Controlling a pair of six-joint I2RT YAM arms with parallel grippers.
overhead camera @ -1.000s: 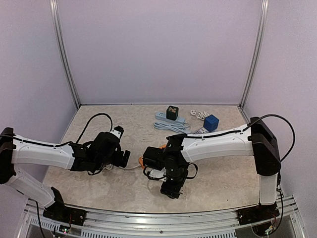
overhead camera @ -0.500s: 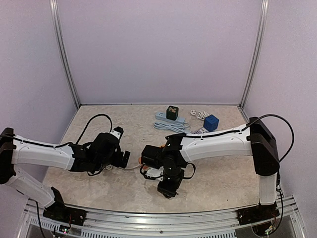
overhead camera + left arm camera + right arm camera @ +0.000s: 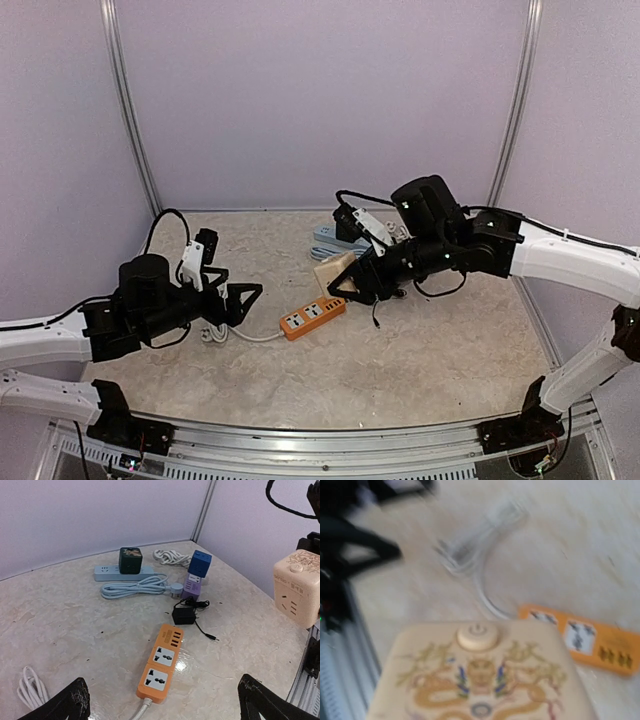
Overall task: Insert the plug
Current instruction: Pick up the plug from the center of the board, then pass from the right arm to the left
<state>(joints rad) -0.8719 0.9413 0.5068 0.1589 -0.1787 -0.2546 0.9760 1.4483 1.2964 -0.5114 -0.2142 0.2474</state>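
Note:
An orange power strip lies flat on the table with two sockets facing up, and its white cord runs off to the left. The plug, a beige cube with a dragon print and a round button, hangs in the air just above and behind the strip's far end. My right gripper is shut on it, and the cube hides its fingers in the right wrist view. My left gripper stands wide open to the left of the strip, holding nothing.
At the back lie a pale blue strip carrying a dark green cube, its coiled cord, a blue cube, a purple adapter and a black adapter with a thin lead. A white cord coil lies at the left.
The right arm has risen from the table near the front and swung back, now carrying the beige cube. The left arm has also risen.

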